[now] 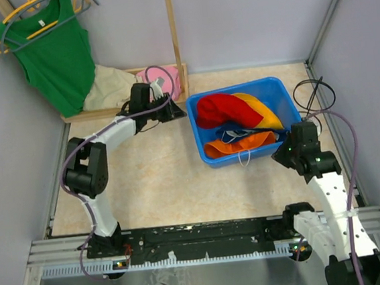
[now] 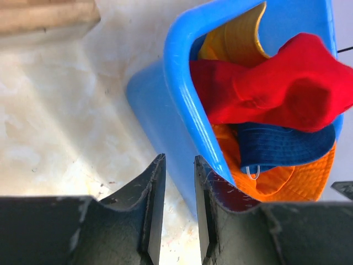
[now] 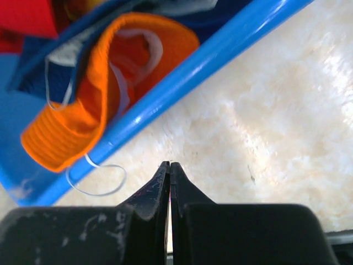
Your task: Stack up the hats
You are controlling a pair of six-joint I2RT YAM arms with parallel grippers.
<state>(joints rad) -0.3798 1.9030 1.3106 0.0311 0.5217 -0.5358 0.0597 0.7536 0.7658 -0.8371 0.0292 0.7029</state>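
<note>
While the four hats lie heaped, unstacked, in a blue bin (image 1: 277, 85) at 2 o'clock on the worktop (image 1: 154, 186), both arms sit just outside it. Seen from above, the red hat (image 1: 219, 109) fills the bin's 10 o'clock part and rests partly over the yellow hat (image 1: 265, 112) at 2 o'clock. The navy hat (image 1: 238, 135) lies near the middle, mostly covered. The orange hat (image 1: 234, 147) spreads along the near rim from 6 to 7 o'clock, and a white cord (image 3: 99, 187) from the hats hangs over that rim.

The left jaws are at the bin's 9 o'clock, just beside its outer wall. In the left wrist view they stand a little apart with nothing between them. The right jaws are at the bin's 4 o'clock corner, over bare worktop near the rim. In the right wrist view their tips are pressed together and hold nothing.

A green top (image 1: 54, 58) hangs at 10 o'clock, and beige (image 1: 107, 86) and pink (image 1: 160, 78) clothes lie at 11 o'clock.
</note>
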